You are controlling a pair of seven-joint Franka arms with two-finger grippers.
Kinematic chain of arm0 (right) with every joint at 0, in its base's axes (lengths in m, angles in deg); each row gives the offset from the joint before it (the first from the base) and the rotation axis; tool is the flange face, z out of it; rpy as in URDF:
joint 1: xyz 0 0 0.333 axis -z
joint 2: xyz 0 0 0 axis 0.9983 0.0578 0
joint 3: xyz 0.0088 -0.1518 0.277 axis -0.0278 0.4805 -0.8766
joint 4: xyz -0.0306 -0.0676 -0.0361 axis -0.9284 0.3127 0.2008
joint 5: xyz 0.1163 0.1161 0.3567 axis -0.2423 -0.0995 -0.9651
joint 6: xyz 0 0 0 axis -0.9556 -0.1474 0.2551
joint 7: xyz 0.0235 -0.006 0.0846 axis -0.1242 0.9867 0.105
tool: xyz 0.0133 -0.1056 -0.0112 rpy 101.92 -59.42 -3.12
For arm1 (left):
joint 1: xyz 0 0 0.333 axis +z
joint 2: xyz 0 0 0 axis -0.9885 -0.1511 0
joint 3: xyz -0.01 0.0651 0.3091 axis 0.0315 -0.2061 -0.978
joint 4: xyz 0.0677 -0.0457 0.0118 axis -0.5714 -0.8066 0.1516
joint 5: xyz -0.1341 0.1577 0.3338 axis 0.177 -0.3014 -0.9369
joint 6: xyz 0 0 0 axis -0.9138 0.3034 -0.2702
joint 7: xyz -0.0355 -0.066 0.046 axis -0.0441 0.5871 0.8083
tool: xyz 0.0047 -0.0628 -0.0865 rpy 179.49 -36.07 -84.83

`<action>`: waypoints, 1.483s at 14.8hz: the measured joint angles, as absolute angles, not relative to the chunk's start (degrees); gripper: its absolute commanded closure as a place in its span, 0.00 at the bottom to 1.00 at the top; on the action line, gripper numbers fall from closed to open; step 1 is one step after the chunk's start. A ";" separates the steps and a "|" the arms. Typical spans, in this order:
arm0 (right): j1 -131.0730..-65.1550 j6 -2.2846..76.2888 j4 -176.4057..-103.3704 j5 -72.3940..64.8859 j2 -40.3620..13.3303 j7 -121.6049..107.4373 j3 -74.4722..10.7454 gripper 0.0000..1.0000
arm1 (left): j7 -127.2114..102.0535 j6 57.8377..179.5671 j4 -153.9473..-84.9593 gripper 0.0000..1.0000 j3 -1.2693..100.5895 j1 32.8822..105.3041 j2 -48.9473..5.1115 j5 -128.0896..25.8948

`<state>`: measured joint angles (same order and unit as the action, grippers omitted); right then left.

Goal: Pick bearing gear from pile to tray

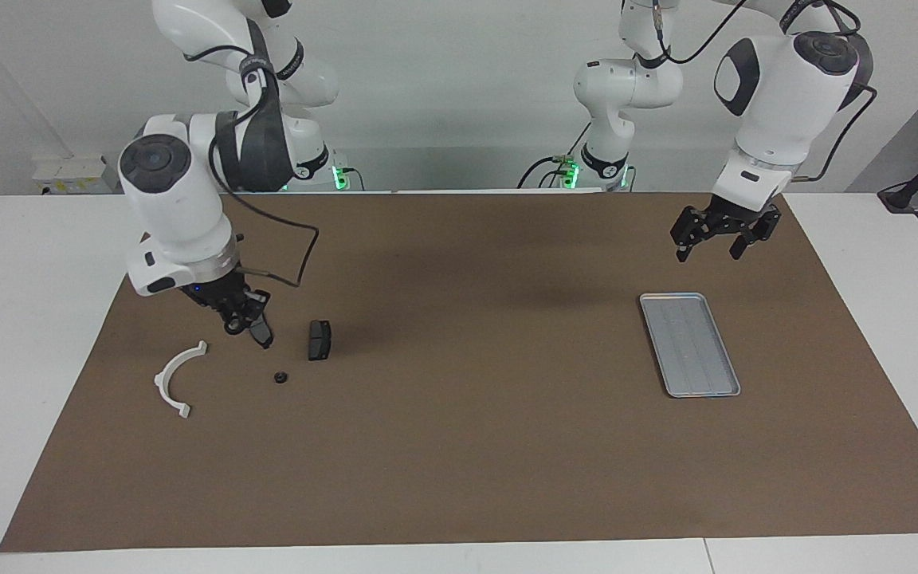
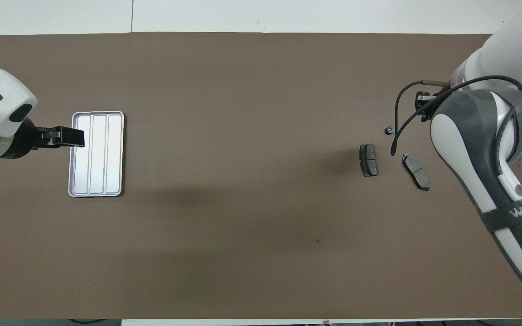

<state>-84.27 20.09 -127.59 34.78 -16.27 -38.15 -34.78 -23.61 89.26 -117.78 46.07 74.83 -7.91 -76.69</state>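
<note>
Tray (image 1: pixel 670 307) holds nothing; no delivery done yet. Right tool (image 1: pixel 241 320) is raised over the pile, above one brake pad (image 2: pixel 416 171); cannot tell if it is clenched or carrying a part. One small black round piece (image 1: pixel 279 377) lies on the table between the white arc (image 1: pixel 176 379) and the other brake pad (image 1: pixel 319 340). Left tool (image 1: pixel 720 239) waits, released, up by the tray. Transfer and drop remain.

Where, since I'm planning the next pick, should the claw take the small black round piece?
Probably across its outer rim, coming straight down: the small black round piece lies flat on the mat, apart from the brake pad and white arc, so both sides are free.
</note>
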 measured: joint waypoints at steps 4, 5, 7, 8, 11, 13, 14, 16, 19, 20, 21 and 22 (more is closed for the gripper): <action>-84.44 14.83 -125.36 33.88 -19.46 -45.29 -42.19 1.00 | -23.71 89.13 -117.80 0.00 46.12 74.87 -8.39 -76.69; -84.53 13.94 -124.57 33.87 -19.48 -47.77 -44.19 1.00 | -23.71 88.73 -117.56 0.00 46.12 74.87 -8.70 -76.69; -84.67 13.58 -124.01 33.85 -19.46 -53.04 -48.07 1.00 | -23.71 86.31 -115.74 0.00 46.12 74.87 -9.83 -76.69; -84.75 13.58 -123.96 33.84 -19.46 -55.88 -49.92 1.00 | -23.72 84.71 -114.40 0.00 46.14 74.87 -10.54 -76.69; -84.84 13.58 -123.89 33.62 -19.42 -64.80 -54.97 1.00 | -23.73 81.73 -111.73 0.00 46.31 74.86 -11.89 -76.60; -84.88 13.71 -123.99 32.70 -19.27 -71.26 -58.02 1.00 | -23.73 80.63 -110.58 0.00 46.37 74.85 -12.24 -76.23; -85.08 14.18 -124.28 32.14 -19.15 -74.36 -59.36 1.00 | -23.73 80.17 -110.02 0.00 46.37 74.85 -12.37 -76.17; -87.29 16.14 -125.60 31.62 -18.81 -80.40 -60.65 1.00 | -23.73 79.73 -109.37 0.00 46.43 74.82 -12.88 -76.14; -92.07 20.30 -129.09 31.59 -17.65 -87.30 -60.87 1.00 | -23.74 79.74 -109.26 0.00 46.49 74.81 -13.45 -76.12; -92.98 21.72 -130.42 31.59 -17.21 -88.33 -60.88 1.00 | -23.74 79.79 -109.25 0.00 46.50 74.81 -13.55 -76.11; -93.56 23.11 -131.72 31.59 -16.75 -88.97 -60.88 1.00 | -23.74 79.81 -109.25 0.00 46.53 74.79 -13.61 -76.11; -93.88 24.43 -132.93 31.59 -16.29 -89.34 -60.88 1.00 | -23.74 79.82 -109.25 0.00 46.57 74.79 -13.63 -76.10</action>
